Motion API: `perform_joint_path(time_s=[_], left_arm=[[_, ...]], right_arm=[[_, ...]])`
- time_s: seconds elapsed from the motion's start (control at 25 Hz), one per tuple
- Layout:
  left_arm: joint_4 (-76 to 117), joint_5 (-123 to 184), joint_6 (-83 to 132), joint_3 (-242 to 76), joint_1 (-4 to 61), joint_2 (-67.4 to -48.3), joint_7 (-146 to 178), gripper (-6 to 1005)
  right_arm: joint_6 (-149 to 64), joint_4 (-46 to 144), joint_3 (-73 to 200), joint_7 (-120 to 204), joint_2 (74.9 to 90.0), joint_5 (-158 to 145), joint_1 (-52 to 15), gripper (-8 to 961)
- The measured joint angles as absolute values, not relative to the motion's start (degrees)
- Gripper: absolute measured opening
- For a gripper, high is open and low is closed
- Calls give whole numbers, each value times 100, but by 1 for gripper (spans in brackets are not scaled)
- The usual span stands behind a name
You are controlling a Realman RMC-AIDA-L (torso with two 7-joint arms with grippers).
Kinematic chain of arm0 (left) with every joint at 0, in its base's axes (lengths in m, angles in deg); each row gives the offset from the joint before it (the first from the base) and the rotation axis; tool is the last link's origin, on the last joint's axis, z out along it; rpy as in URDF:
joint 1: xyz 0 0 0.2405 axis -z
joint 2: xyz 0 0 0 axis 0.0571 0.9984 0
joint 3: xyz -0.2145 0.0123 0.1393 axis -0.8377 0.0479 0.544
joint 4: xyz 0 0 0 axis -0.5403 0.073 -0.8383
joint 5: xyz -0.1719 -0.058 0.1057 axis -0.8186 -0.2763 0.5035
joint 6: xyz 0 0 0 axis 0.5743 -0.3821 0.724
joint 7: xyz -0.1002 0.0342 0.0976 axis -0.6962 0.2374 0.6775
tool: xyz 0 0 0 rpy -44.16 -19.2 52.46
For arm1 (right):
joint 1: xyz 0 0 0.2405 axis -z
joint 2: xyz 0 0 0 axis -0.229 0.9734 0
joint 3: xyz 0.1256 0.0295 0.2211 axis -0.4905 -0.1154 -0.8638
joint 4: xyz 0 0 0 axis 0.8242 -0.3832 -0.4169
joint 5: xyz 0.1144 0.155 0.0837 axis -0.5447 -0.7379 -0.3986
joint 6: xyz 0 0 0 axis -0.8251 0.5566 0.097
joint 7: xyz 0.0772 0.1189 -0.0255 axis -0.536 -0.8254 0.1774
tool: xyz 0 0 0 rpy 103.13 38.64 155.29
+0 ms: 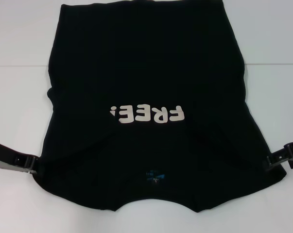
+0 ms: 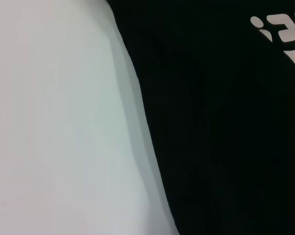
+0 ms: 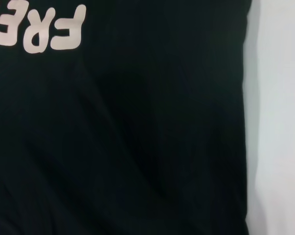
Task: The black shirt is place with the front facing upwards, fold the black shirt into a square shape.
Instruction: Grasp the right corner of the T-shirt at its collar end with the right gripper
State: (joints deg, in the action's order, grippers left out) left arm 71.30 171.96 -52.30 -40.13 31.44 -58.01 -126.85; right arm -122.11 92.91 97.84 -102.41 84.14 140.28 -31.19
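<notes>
Nearest the camera is the collar end of the black shirt, its small blue neck label showing. The shirt lies front up on a white table, hem far away, white "FREE!" lettering across the chest. The fabric looks soft, light and limp, so it is best gripped at edges or corners. The left gripper and right gripper sit at the shirt's shoulder edges; whether their fingers pinch cloth cannot be told.

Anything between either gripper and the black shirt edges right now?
Nothing visible. The left gripper sits right at the black shirt's left edge and the right gripper at its right edge, both near the collar end. Only bare white table surrounds the shirt.
</notes>
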Motion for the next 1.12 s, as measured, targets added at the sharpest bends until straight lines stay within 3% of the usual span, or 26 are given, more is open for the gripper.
perform_joint_path(time_s=[1.12], left_arm=[[7131, 17171, -5209, -4013, 3135, -5791, -12668, 26]], right_arm=[[-11958, 8883, 9942, -10128, 8472, 14015, -3299, 928]])
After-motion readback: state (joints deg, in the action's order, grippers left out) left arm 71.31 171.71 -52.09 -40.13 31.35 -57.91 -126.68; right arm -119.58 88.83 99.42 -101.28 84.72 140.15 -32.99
